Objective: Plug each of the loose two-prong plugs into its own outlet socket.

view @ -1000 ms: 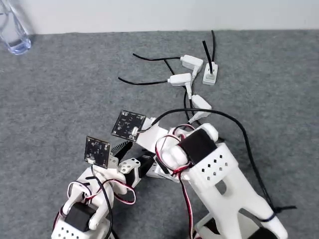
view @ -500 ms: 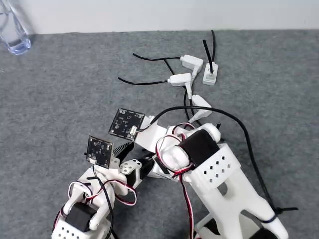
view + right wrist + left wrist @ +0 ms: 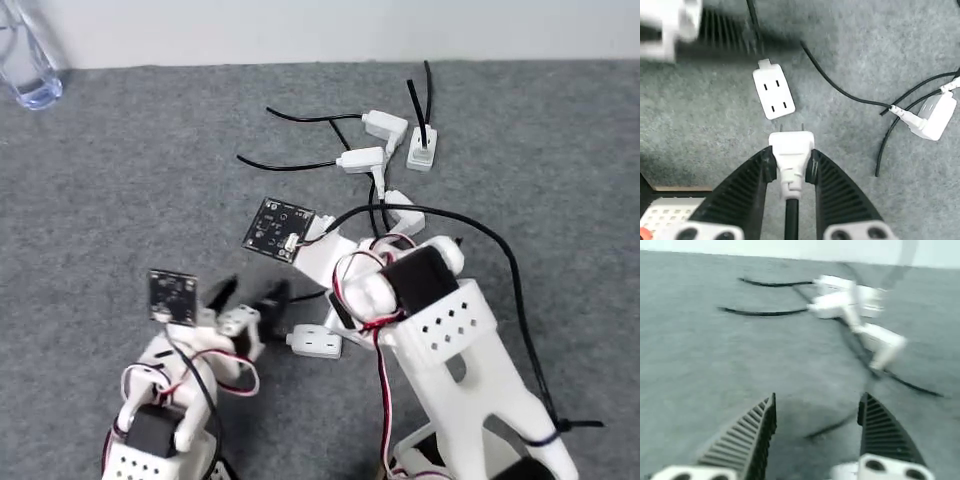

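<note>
Right gripper (image 3: 790,156) — pinching a two-prong plug (image 3: 791,145), prongs aimed at the two-socket outlet block (image 3: 773,93) near the desk's (image 3: 120,180) near edge. Left gripper (image 3: 817,400) — spread, newly drawn back off the block, which probably lies unsteadied for insertion. Plugs already in outlet blocks toward the far edge.

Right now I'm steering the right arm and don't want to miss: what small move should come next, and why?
Probably ease the right pincer forward with a slight twist. It grips the plug, prongs aimed at the outlet block just ahead, but the block lies tilted and slightly off the prongs' line.
</note>
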Controlling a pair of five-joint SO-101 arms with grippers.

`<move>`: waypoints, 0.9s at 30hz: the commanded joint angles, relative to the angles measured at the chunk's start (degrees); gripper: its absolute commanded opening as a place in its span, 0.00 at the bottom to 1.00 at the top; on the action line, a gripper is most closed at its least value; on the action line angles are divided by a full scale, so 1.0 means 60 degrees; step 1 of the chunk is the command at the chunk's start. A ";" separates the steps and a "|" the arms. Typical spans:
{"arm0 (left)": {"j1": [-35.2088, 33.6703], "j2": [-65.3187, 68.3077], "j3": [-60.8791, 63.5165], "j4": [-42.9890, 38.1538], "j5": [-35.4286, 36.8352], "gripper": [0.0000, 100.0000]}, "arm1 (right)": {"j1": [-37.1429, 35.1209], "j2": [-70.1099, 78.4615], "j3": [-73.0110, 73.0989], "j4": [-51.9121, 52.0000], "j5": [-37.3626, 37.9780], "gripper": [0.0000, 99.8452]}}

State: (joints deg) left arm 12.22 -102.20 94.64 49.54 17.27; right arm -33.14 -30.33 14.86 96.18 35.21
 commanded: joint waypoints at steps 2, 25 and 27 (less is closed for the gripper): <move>-0.2549 -0.0029 0.0315 0.0557 -0.1084 0.26 | 0.0198 0.0212 -0.0557 -0.0183 0.0513 0.01; -0.4586 0.0015 0.0315 0.1451 -0.3824 0.25 | 0.0139 0.4769 -0.0586 -0.1355 0.2593 0.01; -0.4586 0.0015 0.0315 0.1436 -0.3824 0.25 | 0.0139 0.4769 -0.0513 -0.1575 0.2593 0.01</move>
State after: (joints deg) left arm -15.74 -102.20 96.92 58.07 -4.97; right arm -32.70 -1.49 14.86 88.44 49.98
